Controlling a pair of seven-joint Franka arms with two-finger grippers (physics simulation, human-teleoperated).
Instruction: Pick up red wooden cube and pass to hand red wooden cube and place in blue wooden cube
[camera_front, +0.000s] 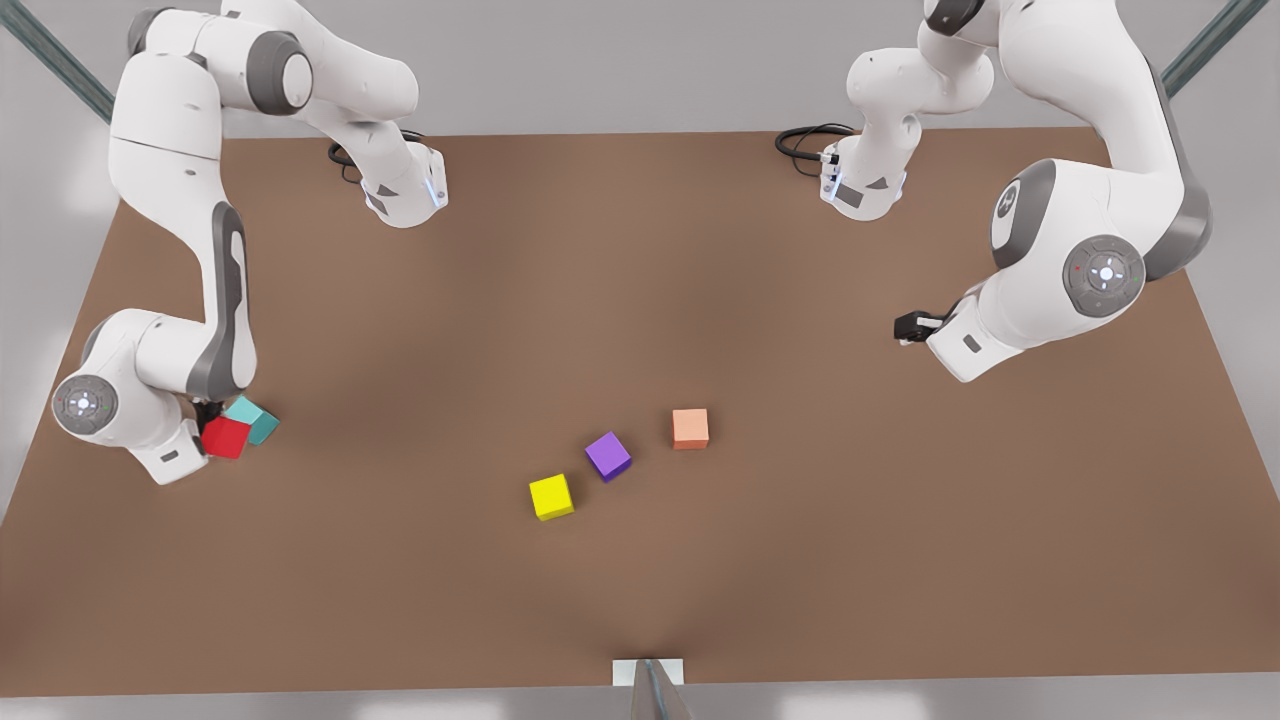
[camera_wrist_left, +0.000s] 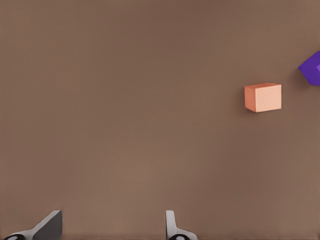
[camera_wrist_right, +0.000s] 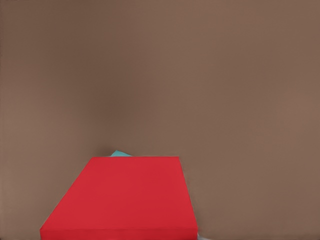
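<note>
On the tabletop's (camera_front: 640, 300) front-view left | right gripper (camera_front: 205, 418) held red cube (camera_front: 226, 437), jaws clamped, touching teal cube (camera_front: 255, 417) | left gripper (camera_wrist_left: 112, 227) waited, jaws apart | risk: off-centre drop could make the red cube slide off.

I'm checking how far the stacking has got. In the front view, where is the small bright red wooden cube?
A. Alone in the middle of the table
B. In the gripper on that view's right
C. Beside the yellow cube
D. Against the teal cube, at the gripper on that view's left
D: the small bright red wooden cube sits against the teal wooden cube under the right gripper, while the left gripper hangs open and empty.
</note>
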